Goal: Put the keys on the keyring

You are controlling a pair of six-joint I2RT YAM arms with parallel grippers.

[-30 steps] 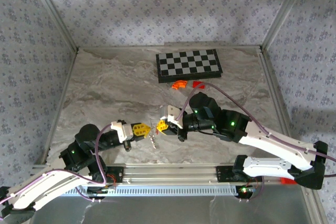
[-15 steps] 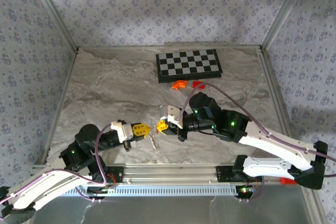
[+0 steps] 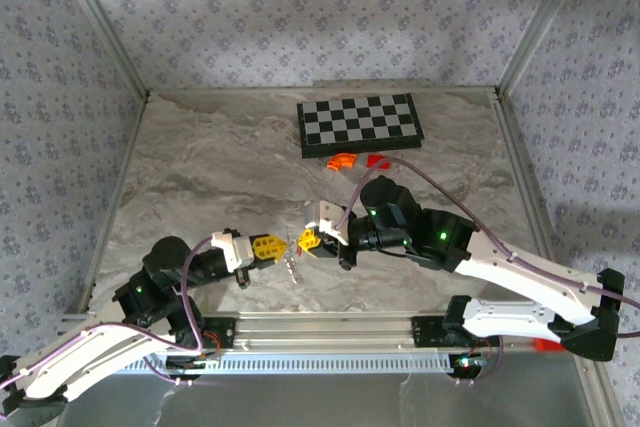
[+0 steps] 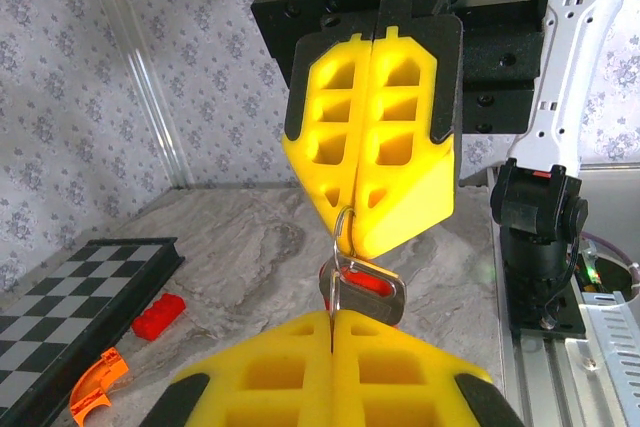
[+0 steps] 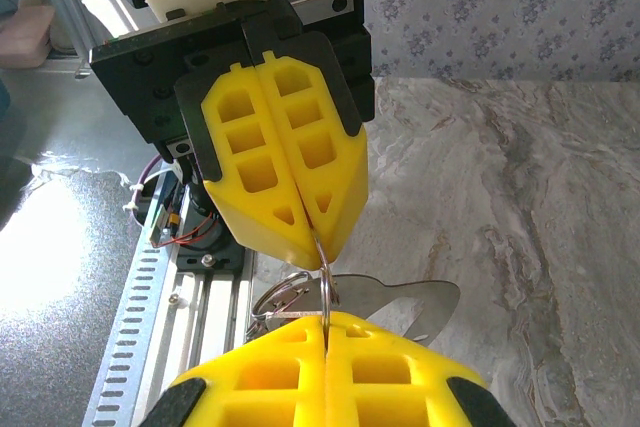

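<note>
Top view: left gripper (image 3: 272, 247) and right gripper (image 3: 305, 241) sit nose to nose, with the key (image 3: 291, 265) dangling just under their tips.

Left wrist cam: left gripper (image 4: 332, 332) and right gripper (image 4: 350, 235) are both squeezed tight on the keyring (image 4: 343, 225). The red-headed key (image 4: 372, 289) sits between them.

Right wrist cam: the keyring (image 5: 327, 287) is clamped from both ends, and the key (image 5: 415, 305) pokes out right of the tips.

Overhead camera looks down from the near side; wrist cameras face each other close-up, sharing the keyring (image 5: 325, 277).

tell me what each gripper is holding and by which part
Both are shut on the thin wire of the keyring, pinched at their fingertips from opposite sides: left gripper and right gripper. The key hangs between them.
</note>
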